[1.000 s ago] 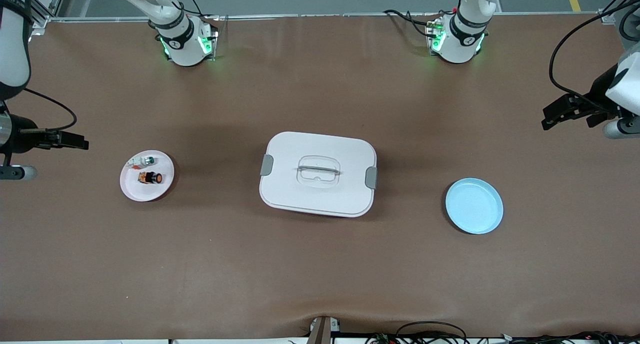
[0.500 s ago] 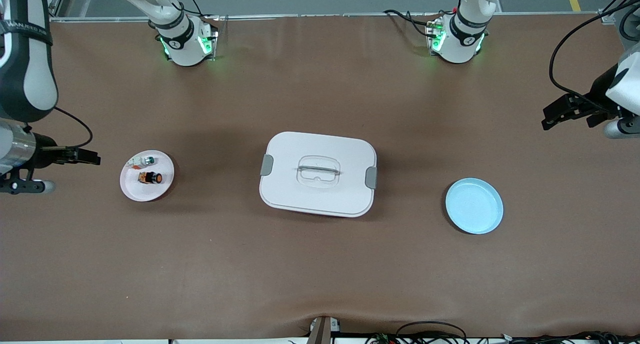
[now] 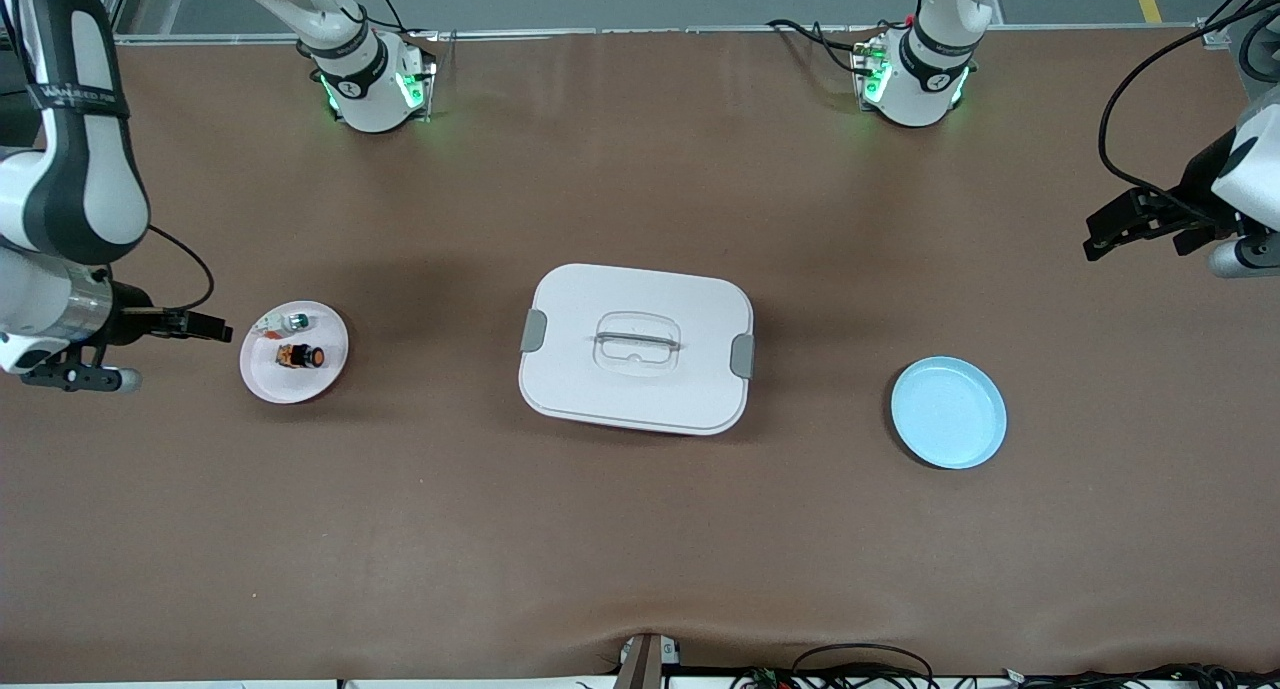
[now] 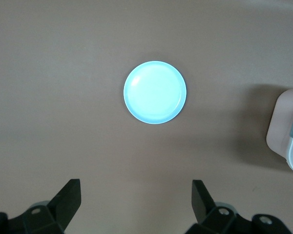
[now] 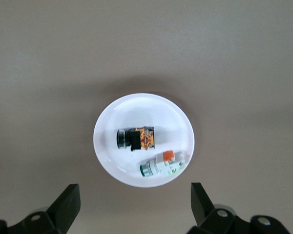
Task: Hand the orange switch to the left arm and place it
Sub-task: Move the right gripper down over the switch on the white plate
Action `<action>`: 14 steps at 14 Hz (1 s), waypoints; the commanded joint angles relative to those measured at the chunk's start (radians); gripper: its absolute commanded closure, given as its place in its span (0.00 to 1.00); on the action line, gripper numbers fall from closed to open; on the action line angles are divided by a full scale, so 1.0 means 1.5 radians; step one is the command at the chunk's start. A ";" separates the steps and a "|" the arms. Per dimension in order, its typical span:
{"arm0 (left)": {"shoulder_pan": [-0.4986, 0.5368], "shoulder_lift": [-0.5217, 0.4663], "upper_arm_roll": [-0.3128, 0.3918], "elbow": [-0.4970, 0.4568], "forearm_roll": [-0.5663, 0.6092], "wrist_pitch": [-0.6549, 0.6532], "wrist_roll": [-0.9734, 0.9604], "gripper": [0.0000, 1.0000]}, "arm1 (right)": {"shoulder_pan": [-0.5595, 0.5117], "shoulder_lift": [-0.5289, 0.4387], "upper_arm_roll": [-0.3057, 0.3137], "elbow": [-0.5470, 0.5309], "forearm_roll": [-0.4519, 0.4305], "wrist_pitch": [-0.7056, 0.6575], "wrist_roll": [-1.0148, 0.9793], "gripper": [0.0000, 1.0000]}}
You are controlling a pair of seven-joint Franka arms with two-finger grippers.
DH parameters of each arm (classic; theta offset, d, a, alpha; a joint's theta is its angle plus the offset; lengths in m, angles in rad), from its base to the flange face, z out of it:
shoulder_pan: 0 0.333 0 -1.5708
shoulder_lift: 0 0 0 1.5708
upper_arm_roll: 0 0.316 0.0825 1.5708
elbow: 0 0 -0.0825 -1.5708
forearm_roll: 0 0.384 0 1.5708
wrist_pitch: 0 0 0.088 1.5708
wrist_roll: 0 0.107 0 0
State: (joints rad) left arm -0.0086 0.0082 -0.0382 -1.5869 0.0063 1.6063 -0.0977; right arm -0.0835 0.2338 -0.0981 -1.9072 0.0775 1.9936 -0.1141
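Robotics lab: brown-covered table (image 3: 640,529), bolted green-lit arm bases (image 3: 375,89), loose cables (image 3: 860,659).

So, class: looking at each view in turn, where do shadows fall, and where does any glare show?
Front view: a soft dark shadow lies on the table around the box, mostly on the side toward the robots' bases. Left wrist view: the blue plate shines with pale glare, and a shadow spreads beside the box's corner. Right wrist view: the white plate is bright, with a faint shadow along its rim; the orange switch stays clear.
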 commanded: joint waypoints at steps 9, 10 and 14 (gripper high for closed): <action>0.000 0.007 0.004 0.017 -0.008 -0.015 0.008 0.00 | 0.009 0.056 0.010 -0.150 0.024 0.279 -0.005 0.00; 0.000 0.007 0.004 0.017 -0.008 -0.015 0.008 0.00 | 0.010 0.065 0.010 -0.158 0.030 0.301 -0.005 0.00; -0.001 0.007 0.004 0.017 -0.008 -0.015 0.008 0.00 | 0.017 0.096 0.010 -0.176 0.033 0.357 -0.006 0.00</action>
State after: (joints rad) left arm -0.0086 0.0082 -0.0380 -1.5867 0.0063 1.6063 -0.0977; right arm -0.0708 0.3645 -0.0809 -2.1580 0.1072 2.4982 -0.1141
